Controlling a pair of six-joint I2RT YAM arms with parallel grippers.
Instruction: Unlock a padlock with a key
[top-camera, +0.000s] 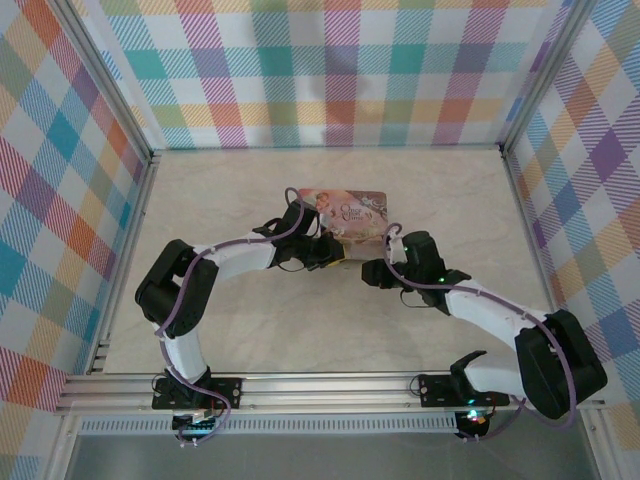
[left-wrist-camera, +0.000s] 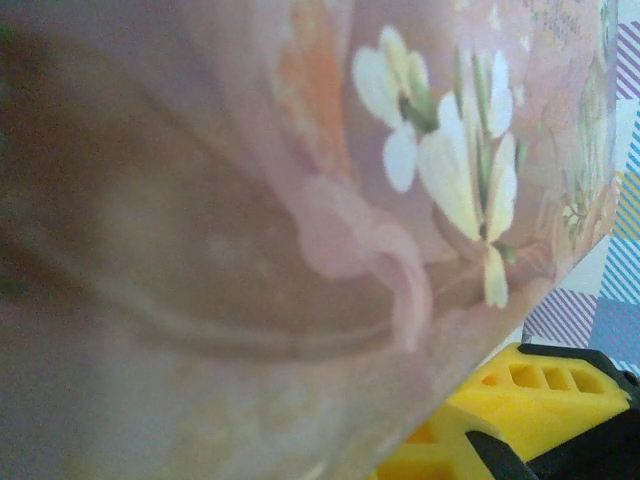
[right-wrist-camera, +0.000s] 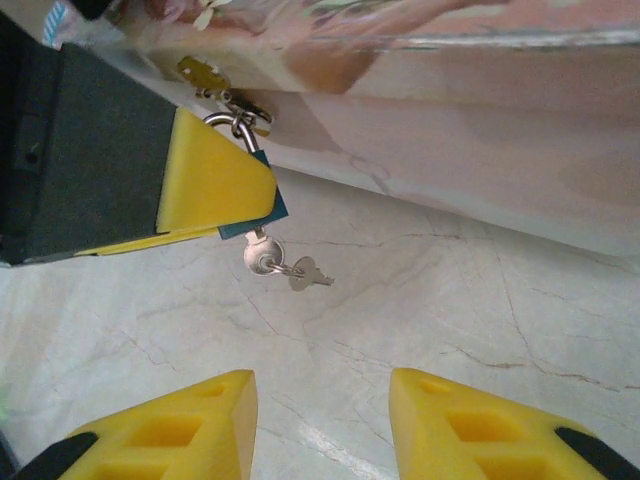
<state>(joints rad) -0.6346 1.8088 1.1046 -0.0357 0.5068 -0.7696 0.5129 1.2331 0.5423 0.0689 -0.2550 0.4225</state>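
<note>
The tiny blue padlock (right-wrist-camera: 270, 211) hangs by its thin shackle (right-wrist-camera: 232, 124) from the hasp of the pink flowered tin (right-wrist-camera: 450, 130). My left gripper (top-camera: 325, 252) is shut on it, one yellow pad (right-wrist-camera: 215, 185) covering most of the blue body. A small silver key (right-wrist-camera: 258, 252) sticks out of the padlock's underside, and a second key (right-wrist-camera: 311, 275) dangles from its ring. My right gripper (right-wrist-camera: 320, 420) stands open a short way back from the key, nothing between its fingers. The tin's side (left-wrist-camera: 300, 200) sits blurred and very close in the left wrist view.
The pink tin (top-camera: 345, 212) stands mid-table on the marbled top (top-camera: 300, 330), both grippers meeting at its near side. Checked walls (top-camera: 60, 200) close in the left, right and back. A yellow finger (left-wrist-camera: 535, 395) shows under the tin's edge.
</note>
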